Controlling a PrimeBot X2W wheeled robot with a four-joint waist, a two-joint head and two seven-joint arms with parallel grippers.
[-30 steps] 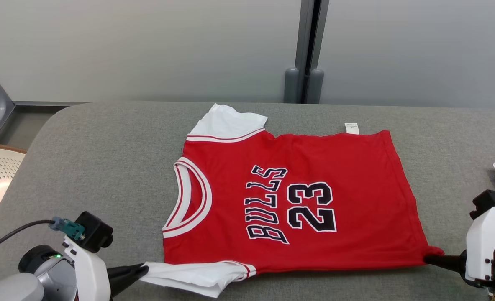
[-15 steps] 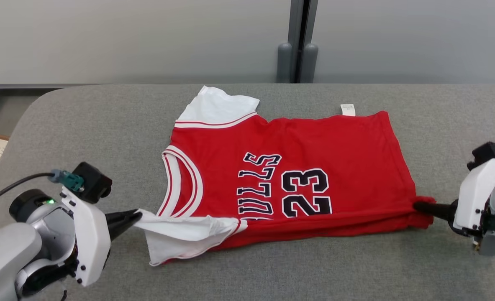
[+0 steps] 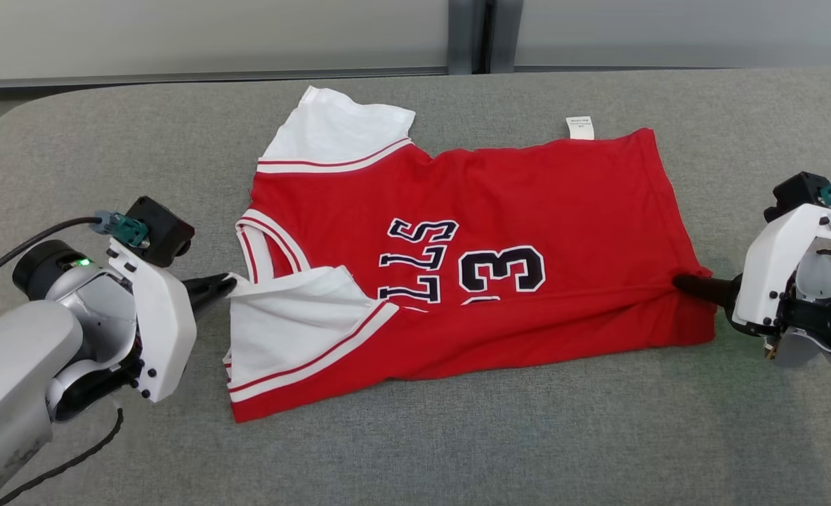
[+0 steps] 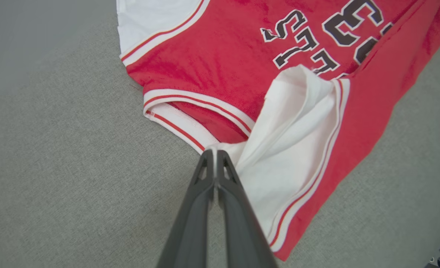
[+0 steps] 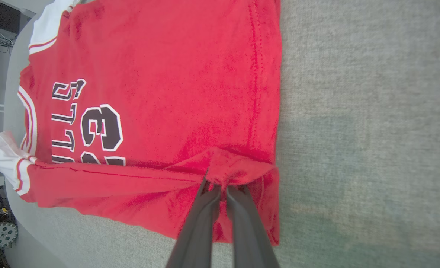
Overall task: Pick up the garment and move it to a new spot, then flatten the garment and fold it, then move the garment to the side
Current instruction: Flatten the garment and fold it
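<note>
The two long dark fingers [image 4: 199, 201] of the left gripper [image 4: 215, 153] are shut to a hairline gap, their tips pinching the edge of the near white short sleeve [image 3: 289, 323] just beside the striped neckline [image 3: 260, 239]. The fingers [image 5: 205, 223] of the right gripper [image 5: 221, 186] stand nearly closed as well, clamped on a bunched tuck of red cloth at the near hem corner.

The left arm [image 3: 71, 330], white-shelled over grey, reaches in from the lower left of the head view. It lies low over the surface, with its fingers pointing toward the robot's right. The right arm [image 3: 787, 281] comes in from the right edge at about the same height, its fingers pointing toward the robot's left, so the two grippers face each other across the garment.

The grey fabric-covered table [image 3: 457, 450] carries the red basketball jersey with white sleeves [image 3: 527, 211] near its middle, neck toward the robot's left and hem toward its right. The jersey's near long edge is raised and turned over toward the far side, forming a fold that runs between the two grippers. That fold hides the lower part of the dark, white-outlined chest print, of which "LLS" and "3" remain readable. The held sleeve lies spread on top of the fold. The far white sleeve [image 3: 331, 126] rests flat on the table. A small white label [image 3: 579, 127] sticks out at the far edge.
</note>
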